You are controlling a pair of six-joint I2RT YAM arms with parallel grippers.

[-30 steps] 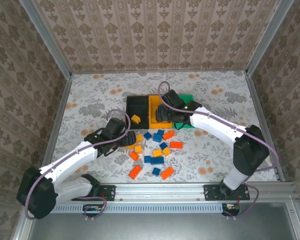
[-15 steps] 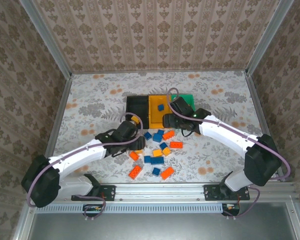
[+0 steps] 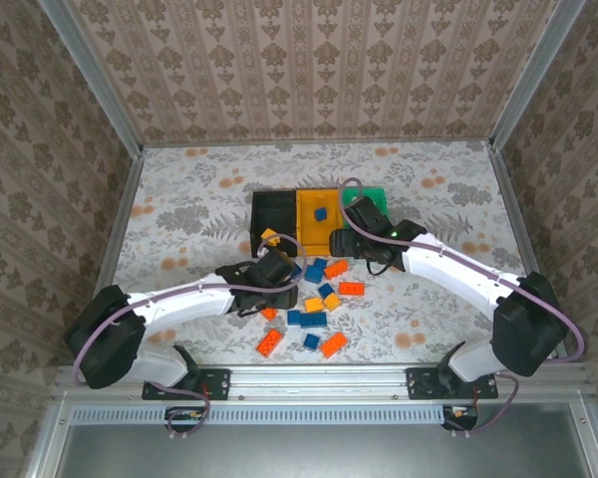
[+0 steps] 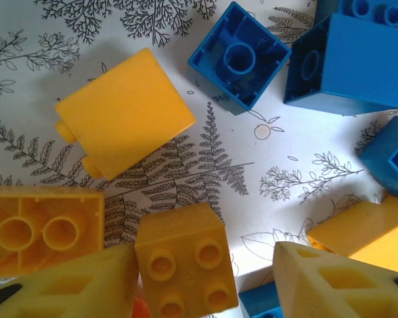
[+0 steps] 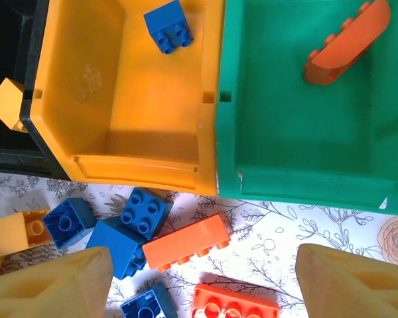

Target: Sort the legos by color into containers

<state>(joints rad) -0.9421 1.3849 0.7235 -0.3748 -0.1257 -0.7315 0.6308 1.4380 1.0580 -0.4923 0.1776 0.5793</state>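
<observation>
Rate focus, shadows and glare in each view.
Top external: even, diffuse light, no hard shadows, the legos small but crisp. Left wrist: sharp up close, and the smooth yellow brick casts only a soft shadow. Right wrist: sharp, with a dull glare patch on the floor of the yellow-orange bin.

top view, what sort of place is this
Probably a robot test cell, not a home: patterned wall panels in a metal frame box in the table, and two arms are bolted to a rail at its near edge.
</observation>
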